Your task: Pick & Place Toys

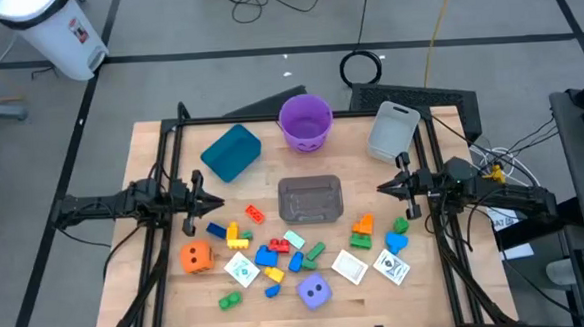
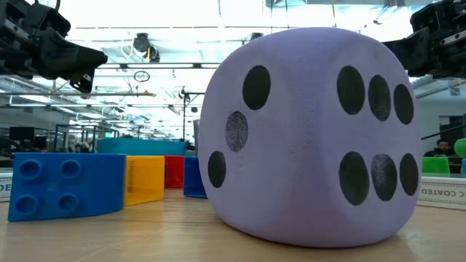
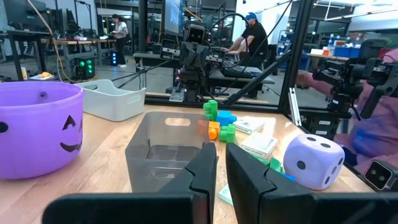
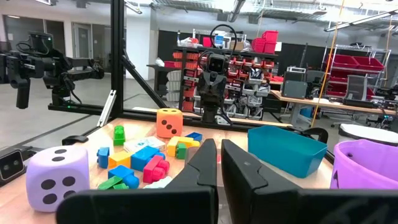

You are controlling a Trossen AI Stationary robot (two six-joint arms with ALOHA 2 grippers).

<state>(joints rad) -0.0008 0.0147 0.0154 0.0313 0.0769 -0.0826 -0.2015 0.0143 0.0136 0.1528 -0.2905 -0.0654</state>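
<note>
Table (image 1: 168, 290) is wooden, with bins along the far side: teal bin (image 1: 231, 152), purple bucket (image 1: 305, 121), grey tub (image 1: 392, 130), and a clear tub (image 1: 310, 200) in the middle. Nothing visible inside any of them, so judging by that the task hasn't started.

Toys all sit on the near half, between my arms. Biggest are the two dice: the purple die (image 1: 315, 292) at the near edge and the orange die (image 1: 196, 256) toward my left. Next are the white cards (image 1: 351, 268), one near the left cluster and two toward my right. Smallest are the blocks (image 1: 273, 253), scattered loose and some touching.

Left gripper (image 1: 217, 199) hangs above the table's left side, fingers slightly open, holding nothing. Right gripper (image 1: 383, 188) does the same on the right side, but pinched closed and empty.

Risks from here:
- The right gripper is closed and the left only slightly open. If I descend like this I just shove toys around, so I need to open first.
- The dice look wide for my jaws. An off-centre pinch could squirt one off the near edge.
- The cards lie flat, so fingers may skate over them or scrape the wood.
- The blocks are bunched. I could grab two or knock a neighbour.
- Both arms aim at the same middle zone, so there's a collision risk.
</note>
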